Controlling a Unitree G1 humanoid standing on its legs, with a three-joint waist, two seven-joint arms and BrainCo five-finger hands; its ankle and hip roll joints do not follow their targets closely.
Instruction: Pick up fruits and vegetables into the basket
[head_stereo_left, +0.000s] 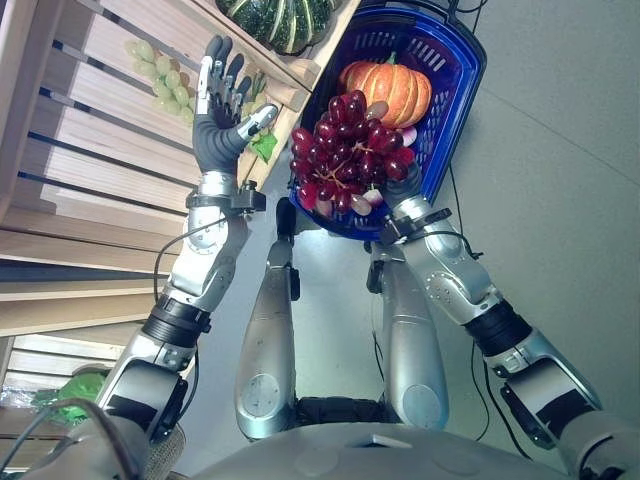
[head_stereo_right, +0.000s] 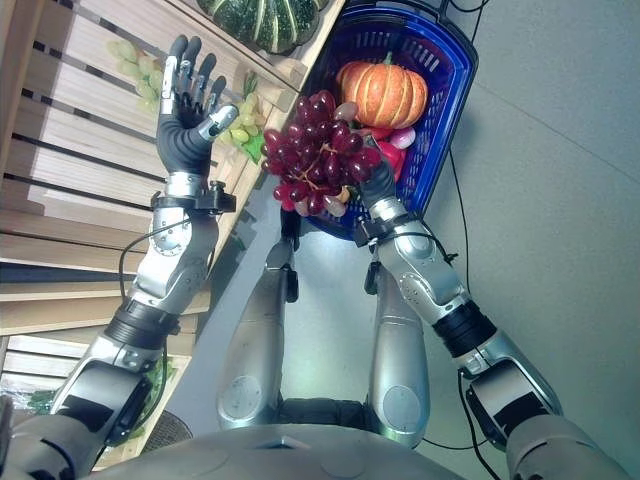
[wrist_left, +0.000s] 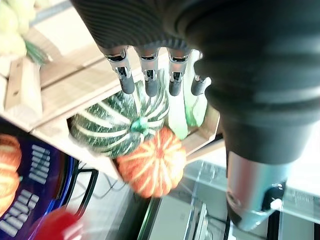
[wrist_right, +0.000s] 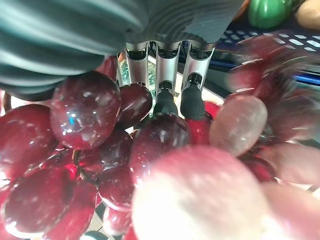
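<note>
Right hand (head_stereo_right: 372, 183) is clamped on red grapes (head_stereo_left: 345, 150), held over the blue basket (head_stereo_left: 450, 90); orange pumpkin (head_stereo_left: 392, 90) is already inside. Left hand (head_stereo_left: 222, 105) is spread open, empty, by the wooden shelf (head_stereo_left: 90, 150). Left: green grapes (head_stereo_left: 160, 75), striped green squash (head_stereo_left: 280, 20). Right fingers mostly buried in the bunch.

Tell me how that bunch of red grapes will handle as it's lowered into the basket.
The red grape bunch is many loose round berries, so it will likely sag and swing from the right hand. Glossy skins suggest slipperiness. Berries may detach or bruise against the orange pumpkin in the blue basket.
</note>
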